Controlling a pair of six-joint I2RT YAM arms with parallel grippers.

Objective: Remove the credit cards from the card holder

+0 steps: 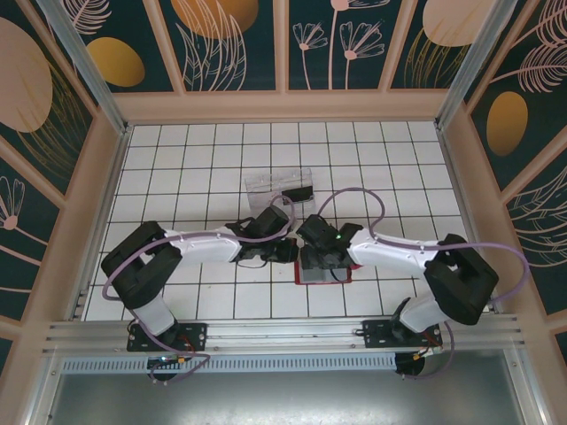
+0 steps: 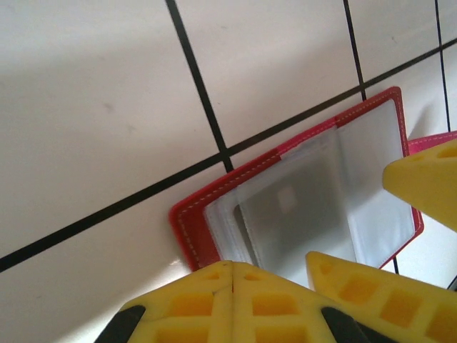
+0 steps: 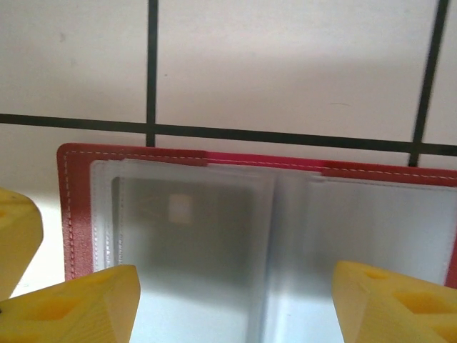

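The card holder (image 3: 75, 214) lies open on the worktop (image 3: 285, 64), with a credit card (image 3: 186, 236) showing dimly through its frosted sleeve. The left gripper (image 2: 232, 286), fingers pressed together, sits at the holder's edge and seems to pin it. The right gripper (image 3: 235, 307) hangs spread wide over the pages, holding nothing. The step should go best with the holder pinned, the right gripper pinching only the card's exposed edge and drawing it straight along the sleeve.

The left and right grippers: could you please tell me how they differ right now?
The left gripper is shut, fingers together, at the edge of the card holder. The right gripper is open, fingers spread across the holder's open inside. Both have yellow fingers close to it.
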